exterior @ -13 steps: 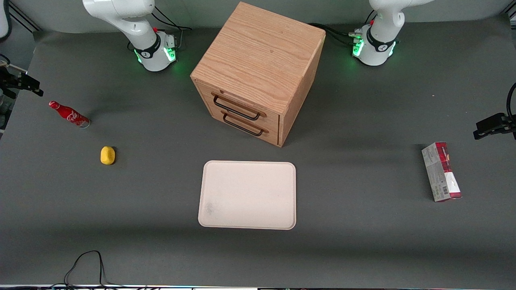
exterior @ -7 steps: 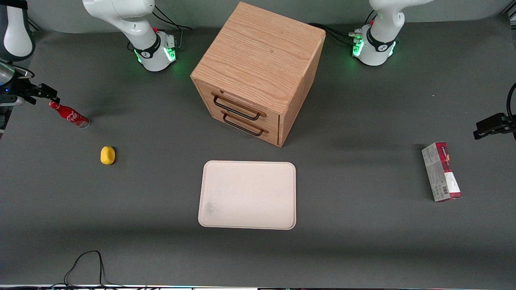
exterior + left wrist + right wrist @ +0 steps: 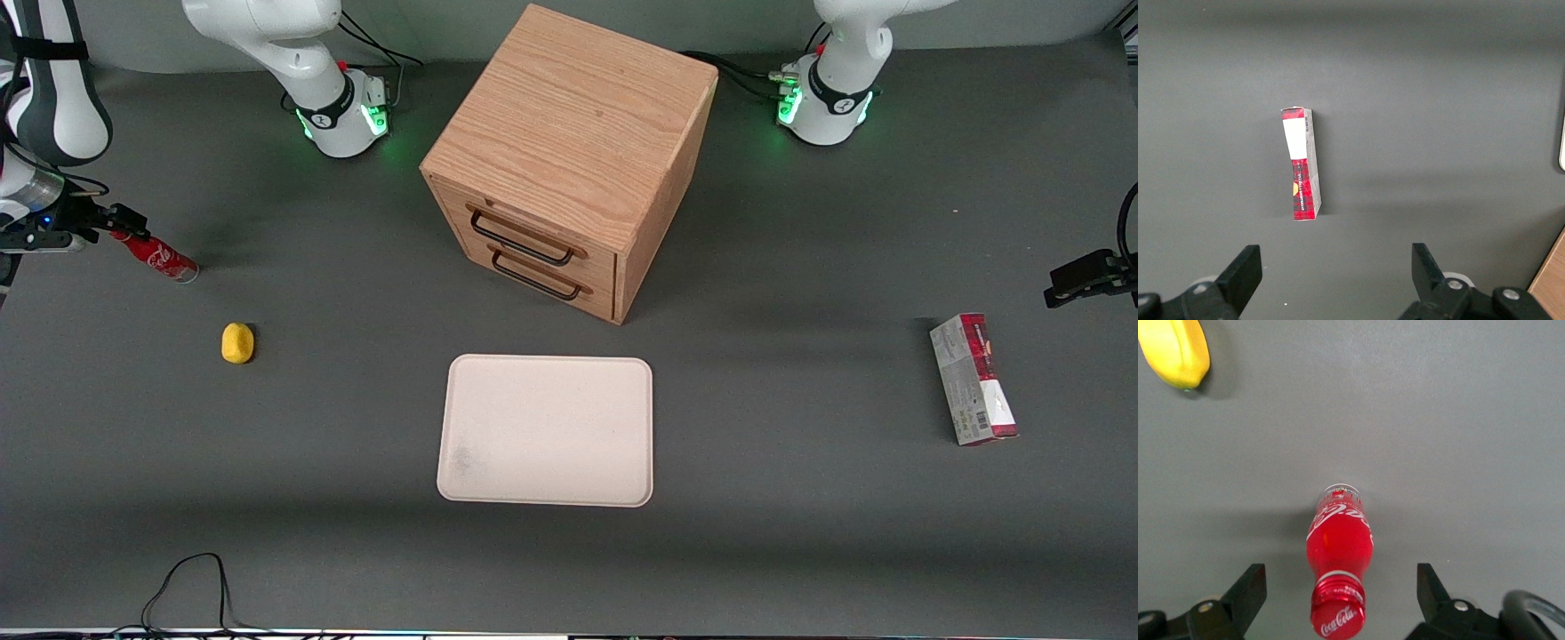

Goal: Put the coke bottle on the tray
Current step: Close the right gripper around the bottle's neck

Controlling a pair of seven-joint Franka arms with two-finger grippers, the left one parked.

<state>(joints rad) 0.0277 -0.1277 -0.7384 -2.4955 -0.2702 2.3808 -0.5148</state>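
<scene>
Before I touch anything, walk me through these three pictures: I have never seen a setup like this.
These are two white robot arms bolted to a grey table, and only one of them is working. The wide picture is taken facing the arms. The other two come from cameras mounted on each arm's wrist, looking down past the fingers.

On the table stand an oak drawer cabinet and, nearer the front camera, a cream tray. Toward the parked arm's end lies a red-and-grey carton. Toward the working arm's end stand a small coke bottle and a yellow lemon-like object.

The working arm's pincer is open, its two fingers on either side of the bottle's cap and apart from it. Nothing is held yet, and nothing is on the tray.
</scene>
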